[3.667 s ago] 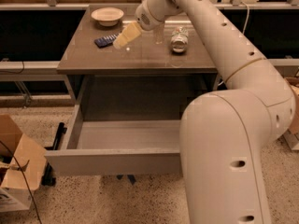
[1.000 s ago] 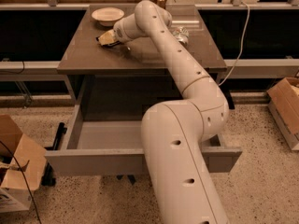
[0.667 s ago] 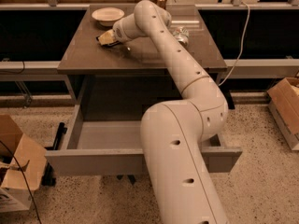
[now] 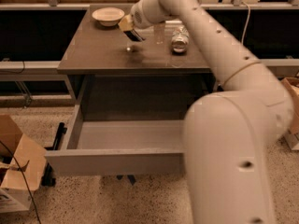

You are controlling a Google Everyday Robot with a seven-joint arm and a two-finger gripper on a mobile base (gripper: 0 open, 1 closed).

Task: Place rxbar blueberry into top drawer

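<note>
Tabletop [image 4: 103,55] is lying beneath the gripper [image 4: 131,31], whose fingers are pinching the rxbar blueberry [image 4: 137,35] (raised clear); top drawer [image 4: 112,161] is standing open, deposit outstanding.

Rxbar blueberry [image 4: 137,35] dk-blue, tilted, held in gripper [image 4: 131,29] abv tabletop [image 4: 93,50]; top drawer [image 4: 112,163] grey, open.

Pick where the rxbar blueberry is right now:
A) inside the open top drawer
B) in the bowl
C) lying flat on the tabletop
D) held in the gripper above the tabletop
D: the gripper is clamped on the dark rxbar blueberry above the table, to the right of the bowl; the top drawer stands open below, without the bar in it.
</note>
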